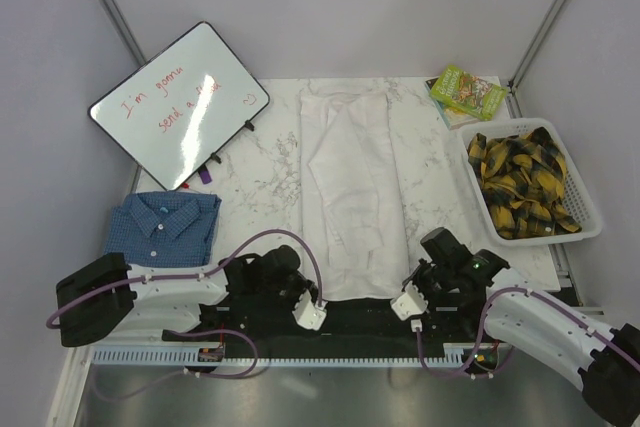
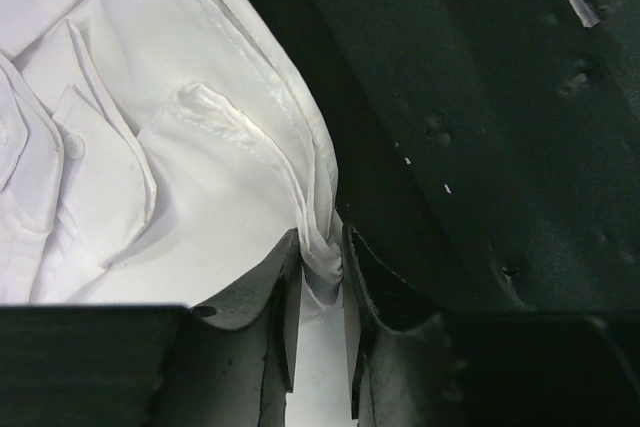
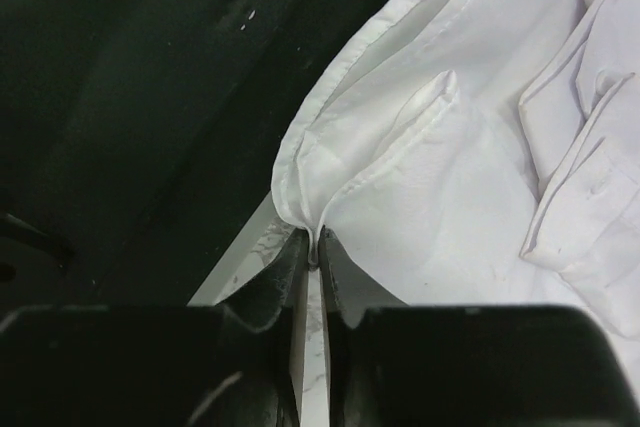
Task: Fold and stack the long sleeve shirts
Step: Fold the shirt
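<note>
The white long sleeve shirt (image 1: 352,182) lies folded into a long strip down the middle of the marble table. Its near hem reaches the black strip at the table's front. My left gripper (image 1: 306,293) is at the hem's near left corner. In the left wrist view the left gripper (image 2: 322,259) is shut on a bunched fold of white shirt (image 2: 200,167). My right gripper (image 1: 413,287) is at the near right corner. There the right gripper (image 3: 314,243) pinches the edge of the white shirt (image 3: 470,147). The blue check shirt (image 1: 163,228) lies folded at the left.
A whiteboard (image 1: 180,102) with red writing leans at the back left. A white basket (image 1: 590,209) with yellow plaid cloth (image 1: 520,182) stands at the right, a green packet (image 1: 467,91) behind it. A black strip (image 1: 360,319) runs along the near edge.
</note>
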